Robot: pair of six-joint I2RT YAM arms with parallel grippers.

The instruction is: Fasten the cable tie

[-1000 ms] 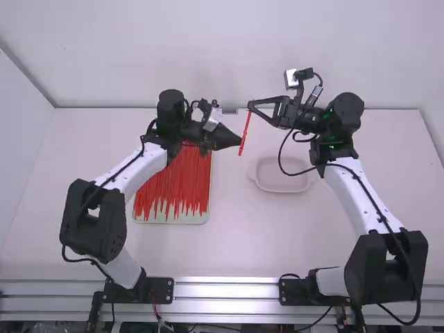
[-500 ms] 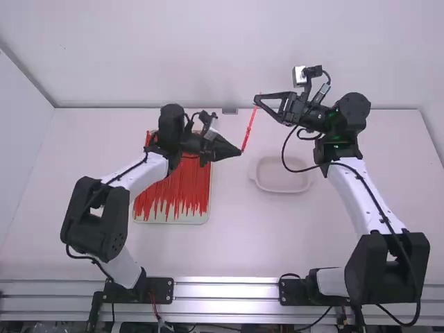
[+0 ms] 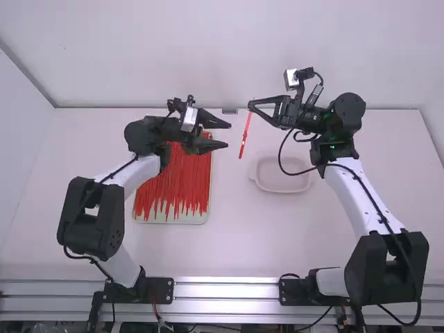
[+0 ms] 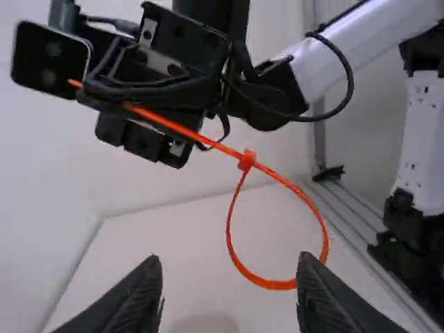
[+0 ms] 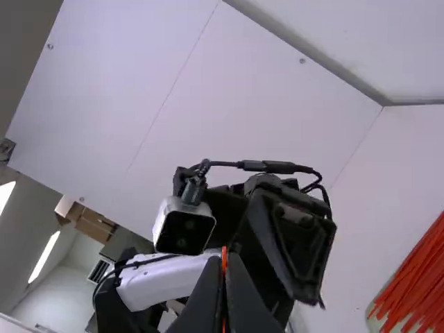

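A red cable tie hangs in the air from my right gripper, above the table's far middle. In the left wrist view the tie is closed into a loop through its head, and its tail runs up into the right gripper. The right wrist view has that gripper's fingers pressed together on a sliver of the tie. My left gripper stands open just left of the tie, clear of it. Its fingers sit wide apart beside the loop.
A flat tray holding several loose red ties lies under the left arm. A white dish sits on the table below the right gripper. The near third of the table is bare.
My left gripper has let go of the tie's lower end, opened and drawn back to the left. The right gripper, still holding the tie, stayed where it was.
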